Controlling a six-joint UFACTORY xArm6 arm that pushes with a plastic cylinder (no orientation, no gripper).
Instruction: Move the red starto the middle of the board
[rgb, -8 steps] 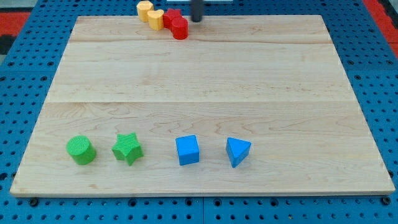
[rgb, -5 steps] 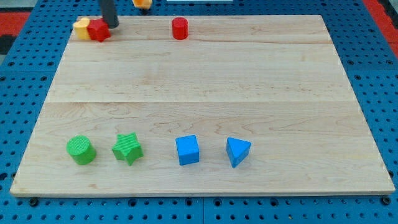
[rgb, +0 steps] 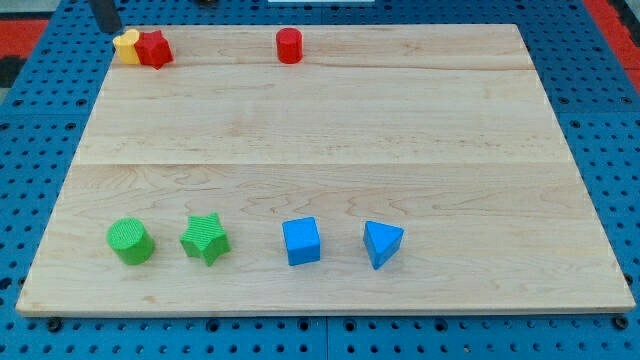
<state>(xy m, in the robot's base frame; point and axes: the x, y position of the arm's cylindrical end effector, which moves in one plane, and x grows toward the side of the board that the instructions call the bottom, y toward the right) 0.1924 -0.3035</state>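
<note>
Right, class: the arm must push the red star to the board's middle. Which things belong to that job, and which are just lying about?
In the job: red star block; my tip; wooden board.
Lying about: yellow block; red cylinder; green cylinder; green star; blue cube; blue triangular block.

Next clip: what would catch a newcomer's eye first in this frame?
Probably the neat row near the view's bottom: green cylinder, green star, blue cube and blue triangle. Next, the red star against a yellow block at the board's top-left corner, with my tip just beyond them, off the board. A red cylinder stands alone at the top edge.
</note>
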